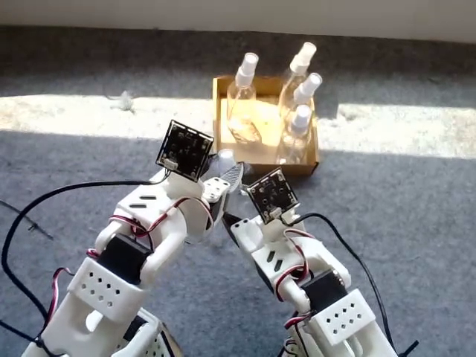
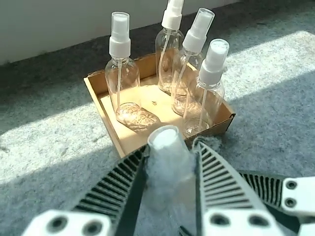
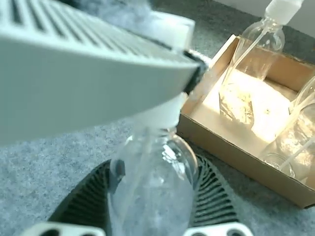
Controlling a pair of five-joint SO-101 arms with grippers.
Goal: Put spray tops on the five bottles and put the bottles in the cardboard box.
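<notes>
The right gripper (image 3: 155, 169) is clamped around the body of the fifth bottle (image 3: 147, 201). The left gripper (image 2: 170, 147) is opening around its white spray top (image 2: 165, 139). Just beyond, on the grey carpet (image 1: 401, 223), the cardboard box (image 2: 98, 91) holds four capped bottles (image 2: 120, 83), all upright.

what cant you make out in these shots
- Right wrist view: whether the spray top is fully seated on the fifth bottle. The left gripper crosses the neck, close and blurred.
- High view: the bottle's body, hidden between and under the arms.
- Left wrist view: the bottle below the top, hidden by the gripper's fingers.
- Right wrist view: the cardboard box, cut off by the picture's edge.
</notes>
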